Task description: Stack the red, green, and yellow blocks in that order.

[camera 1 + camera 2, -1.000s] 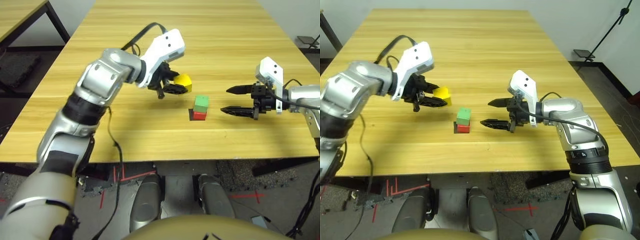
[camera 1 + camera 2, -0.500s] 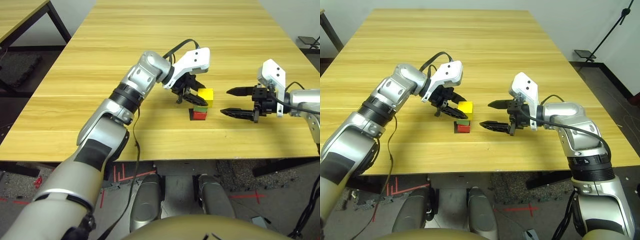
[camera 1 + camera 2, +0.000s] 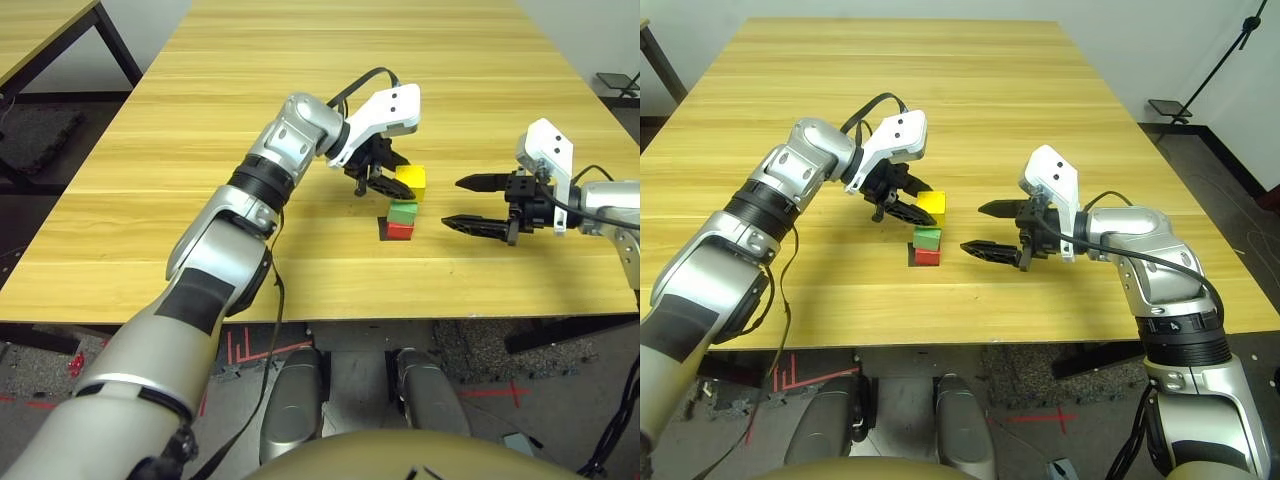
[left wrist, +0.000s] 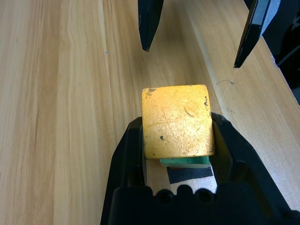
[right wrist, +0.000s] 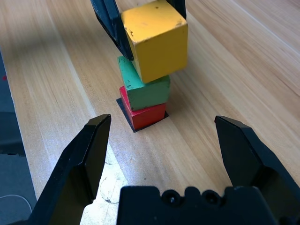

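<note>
Left gripper [image 3: 396,179] clamping yellow cube [image 5: 161,44], aligning above green cube [image 5: 147,91] | red cube [image 5: 149,115] supporting green near desk's [image 3: 300,285] front edge | right gripper [image 5: 164,122] waiting, fingers apart

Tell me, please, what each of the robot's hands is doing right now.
Left hand: closed, holding the yellow block by its sides.
Right hand: open, holding nothing.
</note>
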`<state>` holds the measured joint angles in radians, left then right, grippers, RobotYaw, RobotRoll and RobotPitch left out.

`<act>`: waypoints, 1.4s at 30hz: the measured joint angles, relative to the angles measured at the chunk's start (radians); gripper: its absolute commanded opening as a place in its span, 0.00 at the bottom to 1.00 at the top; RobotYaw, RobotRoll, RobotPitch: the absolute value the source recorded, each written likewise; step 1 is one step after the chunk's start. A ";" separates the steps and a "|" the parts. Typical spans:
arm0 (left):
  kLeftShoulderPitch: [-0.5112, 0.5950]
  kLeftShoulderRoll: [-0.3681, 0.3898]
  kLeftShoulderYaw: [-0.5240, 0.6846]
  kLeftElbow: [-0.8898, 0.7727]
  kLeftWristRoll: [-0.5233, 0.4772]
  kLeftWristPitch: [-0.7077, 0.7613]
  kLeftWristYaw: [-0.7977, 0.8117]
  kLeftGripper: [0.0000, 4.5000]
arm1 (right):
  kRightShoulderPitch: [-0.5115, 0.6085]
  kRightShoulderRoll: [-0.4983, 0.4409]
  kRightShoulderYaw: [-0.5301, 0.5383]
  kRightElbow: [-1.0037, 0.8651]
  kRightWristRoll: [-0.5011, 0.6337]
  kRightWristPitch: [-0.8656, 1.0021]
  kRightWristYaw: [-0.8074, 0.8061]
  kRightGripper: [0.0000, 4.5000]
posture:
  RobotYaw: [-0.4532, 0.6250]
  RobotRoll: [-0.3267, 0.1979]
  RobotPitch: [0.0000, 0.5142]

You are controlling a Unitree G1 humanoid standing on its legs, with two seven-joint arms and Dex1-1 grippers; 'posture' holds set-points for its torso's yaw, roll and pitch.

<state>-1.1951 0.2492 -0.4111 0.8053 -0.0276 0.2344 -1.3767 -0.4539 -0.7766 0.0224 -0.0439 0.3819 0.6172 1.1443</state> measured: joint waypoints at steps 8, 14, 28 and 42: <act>0.003 0.000 0.003 -0.017 0.017 0.017 -0.009 0.43 | -0.005 0.001 0.000 0.003 0.000 -0.003 -0.003 1.00 | 0.46 0.52 0.13; 0.026 0.000 0.004 -0.027 0.021 0.021 -0.012 0.43 | -0.005 0.001 0.000 0.003 0.000 -0.003 -0.006 1.00 | 0.46 0.52 0.13; 0.064 0.005 0.001 -0.061 0.054 0.044 -0.026 0.96 | -0.005 0.001 0.000 0.004 0.000 -0.002 -0.012 1.00 | 0.46 0.51 0.11; 0.487 0.078 0.522 -0.827 -0.143 0.521 0.478 1.00 | 0.039 0.020 -0.241 0.257 0.027 -0.099 -0.178 1.00 | 0.49 0.43 0.12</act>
<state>-0.7085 0.3276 0.1106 -0.0215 -0.1710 0.7553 -0.8990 -0.4148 -0.7564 -0.2183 0.2132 0.4087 0.5187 0.9666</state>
